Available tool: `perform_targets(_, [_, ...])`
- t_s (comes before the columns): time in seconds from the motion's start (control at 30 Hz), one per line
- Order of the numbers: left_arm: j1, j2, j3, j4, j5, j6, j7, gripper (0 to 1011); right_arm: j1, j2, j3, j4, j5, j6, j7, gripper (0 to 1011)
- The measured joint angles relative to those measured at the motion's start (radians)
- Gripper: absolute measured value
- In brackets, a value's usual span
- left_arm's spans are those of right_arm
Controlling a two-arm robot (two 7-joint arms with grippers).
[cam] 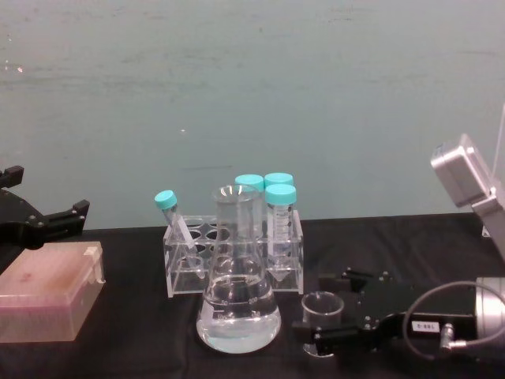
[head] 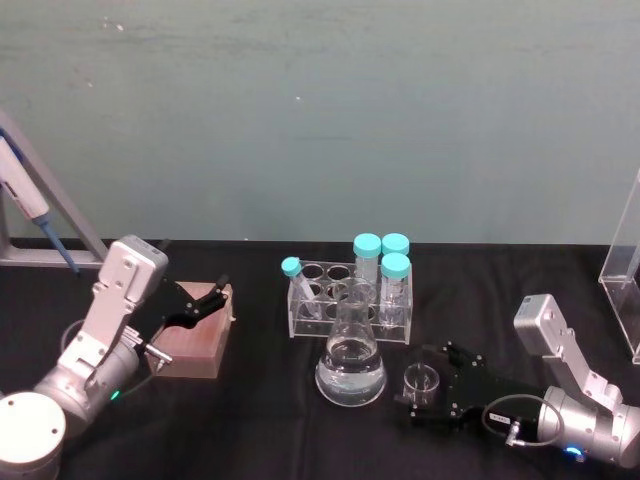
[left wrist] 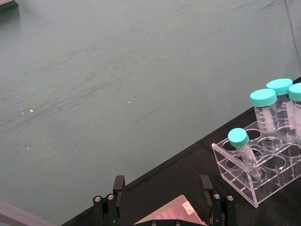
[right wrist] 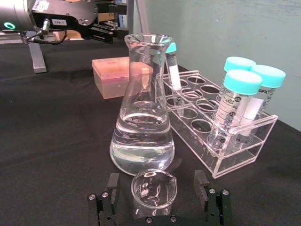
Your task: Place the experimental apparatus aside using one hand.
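— While you look down from your head, where does everything sit?
— My right gripper (head: 418,380) lies low on the black table (head: 250,430), jaws spread either side of the small glass beaker (head: 422,379). The conical flask (head: 350,362) is just beside it and the tube rack (head: 345,300) stands behind. My left gripper (head: 212,298) hangs over a pinkish box (head: 195,335), well apart.
— And the left wrist?
— Its jaws are spread above the box, pinching nothing.
— The right wrist?
— The beaker sits between my fingers (right wrist: 113,184) with a gap on each side. The flask is close behind it.
— From the chest?
— The beaker is low between the jaws, with the flask on its left.
— How will it handle?
— Light, stiff, slick and breakable, I judge. I'd close gently across its wall at mid-height, below the lip. Then I'd lift straight so it doesn't knock the flask, which looks heavier with its liquid.
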Motion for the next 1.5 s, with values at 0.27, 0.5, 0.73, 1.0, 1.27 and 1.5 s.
perform_targets(0.27, [0.0, 0.0, 0.0, 0.0, 0.0, 0.0, 0.0, 1000, -0.001, 0.0, 0.001, 0.0, 0.0, -0.001, -0.001, 1003])
perform_targets(0.5, [0.0, 0.0, 0.0, 0.0, 0.0, 0.0, 0.0, 1000, -0.001, 0.001, 0.001, -0.001, 0.0, -0.002, -0.002, 1003])
perform_targets(0.73, [0.0, 0.0, 0.0, 0.0, 0.0, 0.0, 0.0, 1000, -0.002, 0.001, 0.001, -0.001, 0.0, -0.004, -0.002, 1003])
perform_targets(1.0, [0.0, 0.0, 0.0, 0.0, 0.0, 0.0, 0.0, 1000, -0.002, 0.001, 0.001, -0.002, 0.001, -0.005, -0.002, 1003])
perform_targets(1.27, [0.0, 0.0, 0.0, 0.0, 0.0, 0.0, 0.0, 1000, -0.002, 0.001, 0.001, -0.002, 0.001, -0.005, -0.002, 1003])
perform_targets(1.5, [0.0, 0.0, 0.0, 0.0, 0.0, 0.0, 0.0, 1000, -0.002, 0.001, 0.001, -0.002, 0.001, -0.005, -0.002, 1003])
